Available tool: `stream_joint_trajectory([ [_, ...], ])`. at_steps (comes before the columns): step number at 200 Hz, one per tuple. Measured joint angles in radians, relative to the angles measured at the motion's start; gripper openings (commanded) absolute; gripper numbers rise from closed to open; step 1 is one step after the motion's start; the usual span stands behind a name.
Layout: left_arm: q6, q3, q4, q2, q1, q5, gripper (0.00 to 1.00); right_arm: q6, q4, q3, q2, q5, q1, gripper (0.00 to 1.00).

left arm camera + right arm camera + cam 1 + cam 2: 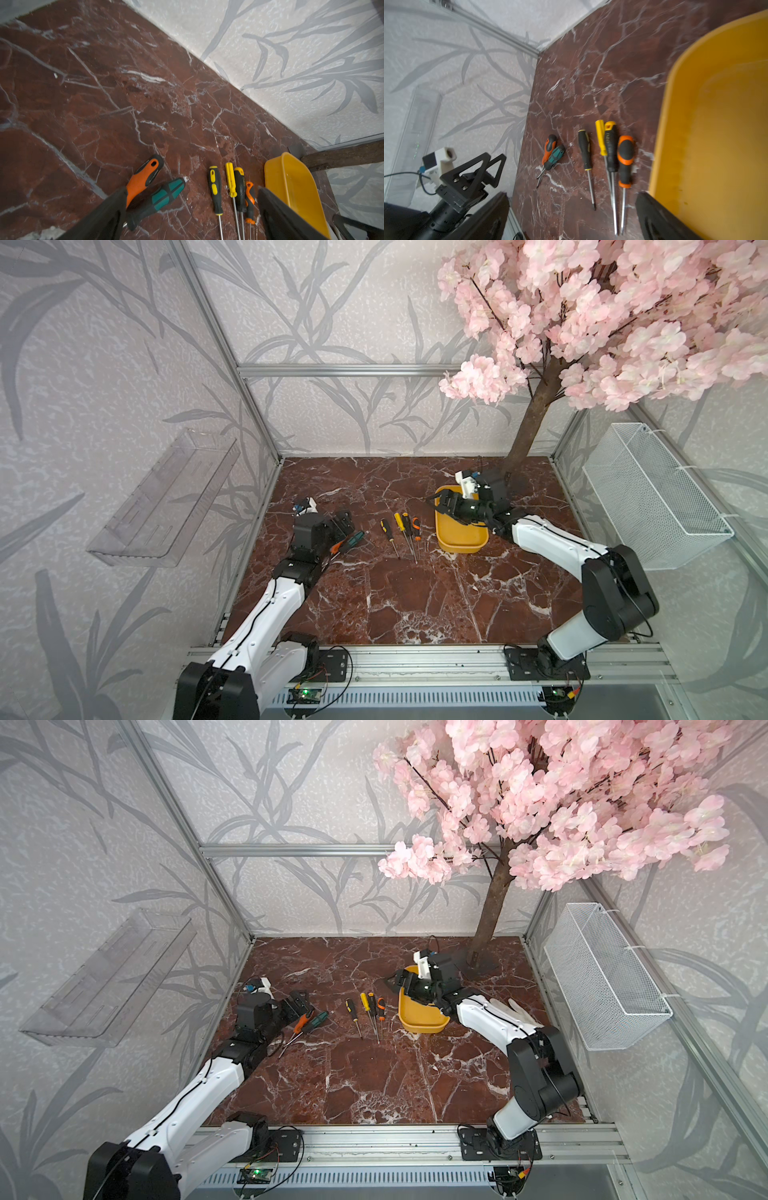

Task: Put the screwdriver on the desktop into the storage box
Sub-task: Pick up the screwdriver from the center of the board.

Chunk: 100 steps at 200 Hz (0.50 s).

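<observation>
1. Plainly, nothing is stowed yet: the box [459,548] sits on the desktop [415,605] with nothing seen inside it.
2. The left gripper [343,524] hangs spread wide and empty by the orange screwdriver [143,178] and the green screwdriver [166,193]. Both lie on the desktop, handles touching.
3. The right gripper [440,502] is likewise spread and empty, above the box's far corner. Four more screwdrivers [610,145] lie in a row beside the box.
4. Each is likely stiff, light and prone to roll. The rubbery handle should grip better than the thin, slick shaft.
</observation>
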Motion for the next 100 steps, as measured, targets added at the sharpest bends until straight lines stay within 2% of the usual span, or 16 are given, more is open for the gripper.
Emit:
stream_joint_trajectory([
  [16, -0.012, -0.03, -0.015, -0.013, -0.006, 0.012, 0.99, -0.047, -0.086, 0.112, 0.061, 0.0, 0.048, 0.75],
  [21, -0.017, -0.036, -0.022, -0.017, -0.009, 0.014, 0.99, -0.072, -0.123, 0.152, 0.082, 0.008, 0.058, 0.72],
  [67, -0.035, -0.049, -0.034, -0.025, -0.015, 0.026, 0.99, -0.238, -0.56, 0.599, 0.356, 0.236, 0.138, 0.65],
  [100, -0.037, -0.049, -0.034, -0.014, -0.019, 0.034, 0.98, -0.29, -0.777, 0.749, 0.512, 0.373, 0.174, 0.62],
])
